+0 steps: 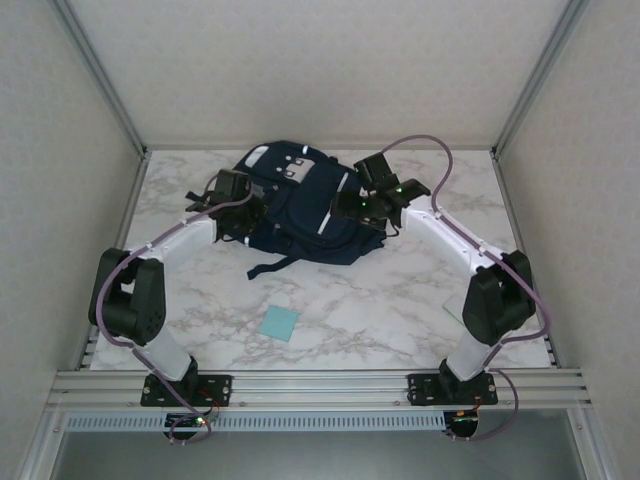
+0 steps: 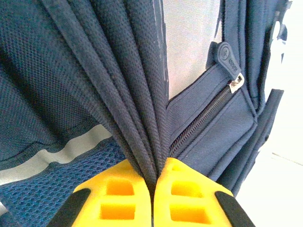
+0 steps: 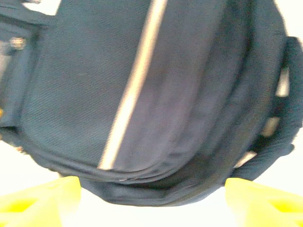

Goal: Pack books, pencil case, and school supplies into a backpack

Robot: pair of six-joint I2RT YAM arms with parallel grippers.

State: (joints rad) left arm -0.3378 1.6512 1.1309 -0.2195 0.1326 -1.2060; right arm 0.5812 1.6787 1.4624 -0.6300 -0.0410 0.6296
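One navy backpack lies at the far middle of your table. Your left gripper is clamped on a gathered fold of its fabric; your right gripper stands spread wide at its edge. Nearer you, well apart, lies a light-blue pad

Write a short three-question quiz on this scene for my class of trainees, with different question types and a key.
1. True or false: the left pincer is shut on a fold of the backpack fabric.
2. Where is the light-blue square pad? A on top of the backpack; B on the table, nearer the arm bases than the backpack; C in the left pincer.
3. Fill in: the right pincer has its jaws standing ___.
Key: 1 true; 2 B; 3 open.
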